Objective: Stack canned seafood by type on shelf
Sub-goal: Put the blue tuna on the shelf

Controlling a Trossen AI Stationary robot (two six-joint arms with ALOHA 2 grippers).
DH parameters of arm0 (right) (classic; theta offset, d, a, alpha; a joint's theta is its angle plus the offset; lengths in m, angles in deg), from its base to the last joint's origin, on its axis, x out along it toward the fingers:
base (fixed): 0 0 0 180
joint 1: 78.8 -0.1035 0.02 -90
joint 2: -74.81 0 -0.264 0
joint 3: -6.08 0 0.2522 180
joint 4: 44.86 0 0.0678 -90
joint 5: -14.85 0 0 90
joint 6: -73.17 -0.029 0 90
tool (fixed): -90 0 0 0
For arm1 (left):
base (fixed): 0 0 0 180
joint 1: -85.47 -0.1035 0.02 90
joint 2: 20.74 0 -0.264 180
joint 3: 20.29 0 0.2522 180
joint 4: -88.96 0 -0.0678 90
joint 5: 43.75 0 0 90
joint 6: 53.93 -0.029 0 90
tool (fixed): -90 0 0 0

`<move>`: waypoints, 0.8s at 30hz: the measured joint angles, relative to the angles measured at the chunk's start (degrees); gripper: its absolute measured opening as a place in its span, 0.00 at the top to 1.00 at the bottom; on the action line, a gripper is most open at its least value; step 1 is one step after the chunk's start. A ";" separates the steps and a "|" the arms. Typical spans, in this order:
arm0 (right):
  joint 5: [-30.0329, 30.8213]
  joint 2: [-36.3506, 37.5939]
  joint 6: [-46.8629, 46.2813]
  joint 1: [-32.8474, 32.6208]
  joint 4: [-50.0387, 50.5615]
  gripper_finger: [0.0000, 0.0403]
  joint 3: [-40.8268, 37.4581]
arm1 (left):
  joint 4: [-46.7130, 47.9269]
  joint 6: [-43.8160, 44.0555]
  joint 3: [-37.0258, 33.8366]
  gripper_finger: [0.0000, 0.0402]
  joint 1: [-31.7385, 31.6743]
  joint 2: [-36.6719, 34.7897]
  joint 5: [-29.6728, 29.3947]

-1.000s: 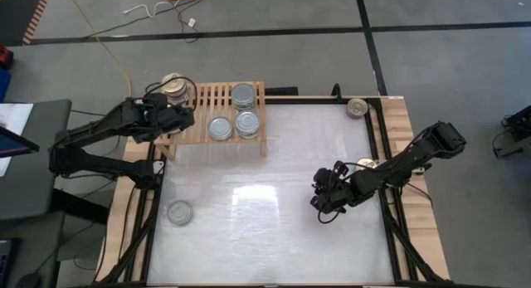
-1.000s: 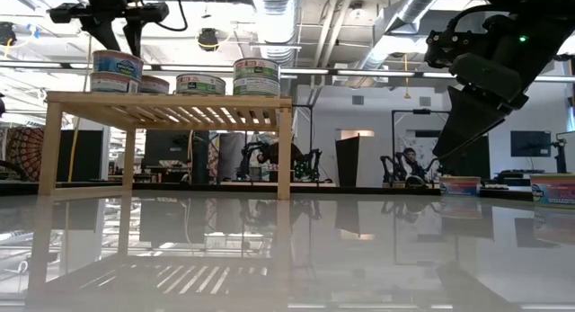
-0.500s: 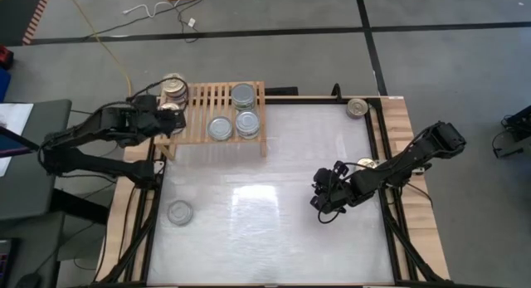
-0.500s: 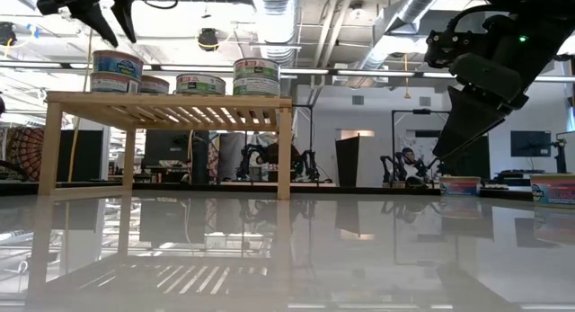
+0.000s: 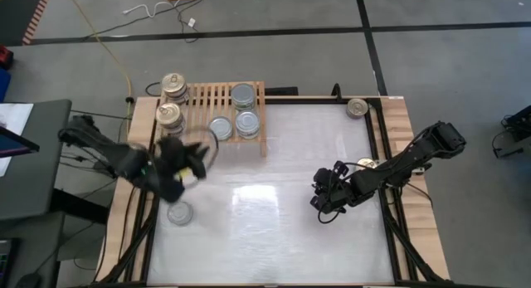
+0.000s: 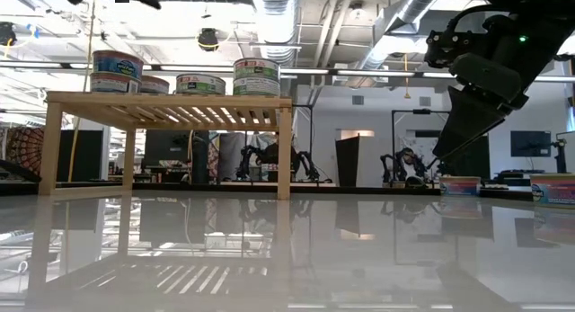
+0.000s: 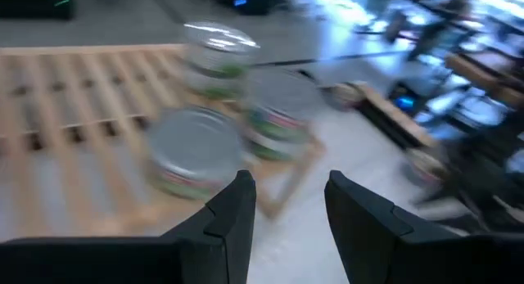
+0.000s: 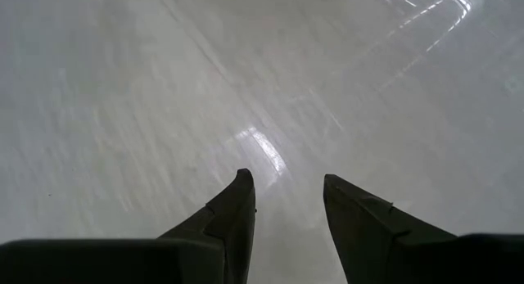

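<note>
Two empty tools, cans on the shelf

From above, the left tool (image 5: 184, 161) hung empty just in front of the shelf (image 5: 199, 130), beside a loose can (image 5: 179, 212); cans (image 5: 243, 95) sat on the shelf. Level with the tabletop (image 6: 359, 249), cans (image 6: 256, 76) lined the shelf top. Its wrist camera showed fingers (image 7: 233, 210) parted. The right tool (image 8: 286, 204) hovered well away from the shelf, partly open, holding nothing.

a robotics lab: exposed ceiling ducts (image 6: 269, 11), strip lighting, other robot arms (image 6: 278, 159) on benches behind, cables (image 5: 124, 39) across grey floor.
</note>
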 joint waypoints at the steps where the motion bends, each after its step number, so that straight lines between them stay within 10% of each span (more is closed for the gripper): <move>1: 0.00 0.00 0.00 0.00 0.00 0.57 0.00 | -1.38 0.12 -0.15 0.65 2.13 1.57 -1.23; 11: 0.03 0.00 -0.03 0.00 -1.16 0.57 0.00 | -8.38 6.31 -0.15 0.65 13.99 21.28 -6.99; 24: 0.79 0.00 0.44 0.11 -3.33 0.57 0.00 | -8.44 14.19 -0.16 0.65 11.99 37.09 -7.35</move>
